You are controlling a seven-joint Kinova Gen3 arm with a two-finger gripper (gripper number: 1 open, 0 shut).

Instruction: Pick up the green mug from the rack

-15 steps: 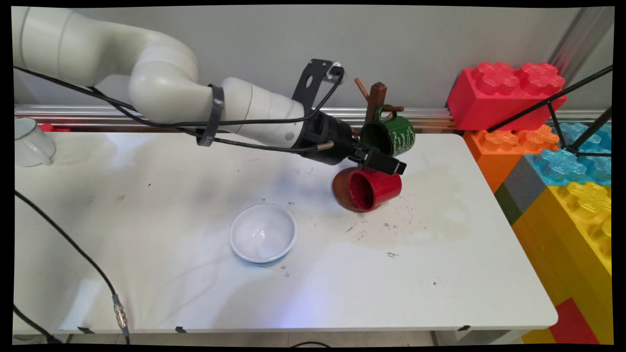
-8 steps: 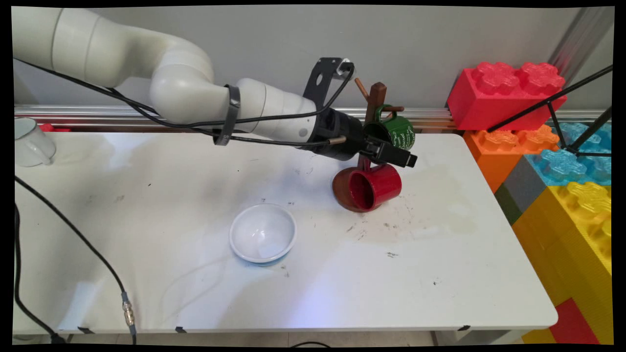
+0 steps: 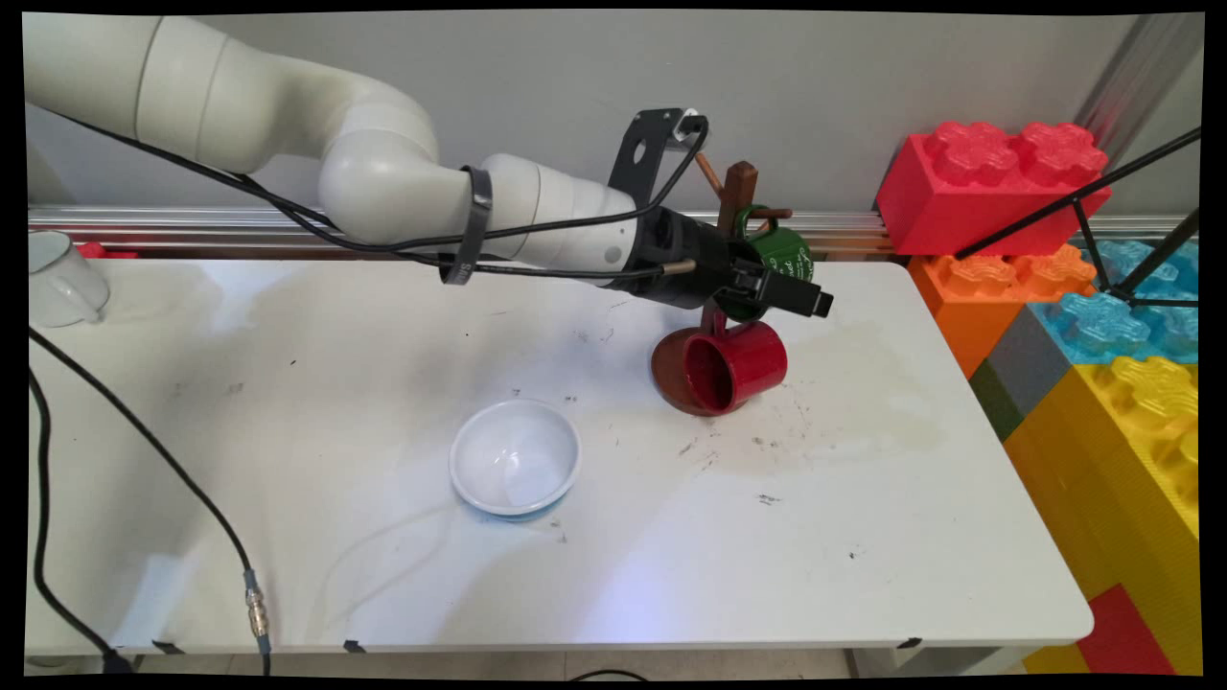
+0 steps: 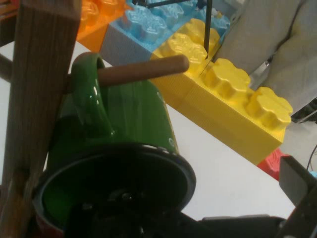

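Hanging by its handle on a peg of the wooden mug tree, the green mug sits right against your hand. The hand is fully open. Expect a rigid, glossy, slippery, chip-prone mug; its rim wall looks the surest hold. The red mug hangs just below.

We see a white table, scuffed and stained toward its right half, with bits of black tape along its near edge. Behind it stands a plain grey wall, with a metal rail running along its foot. At the right rises a stack of big toy bricks: red, orange, blue, yellow. A black stand crosses before them.
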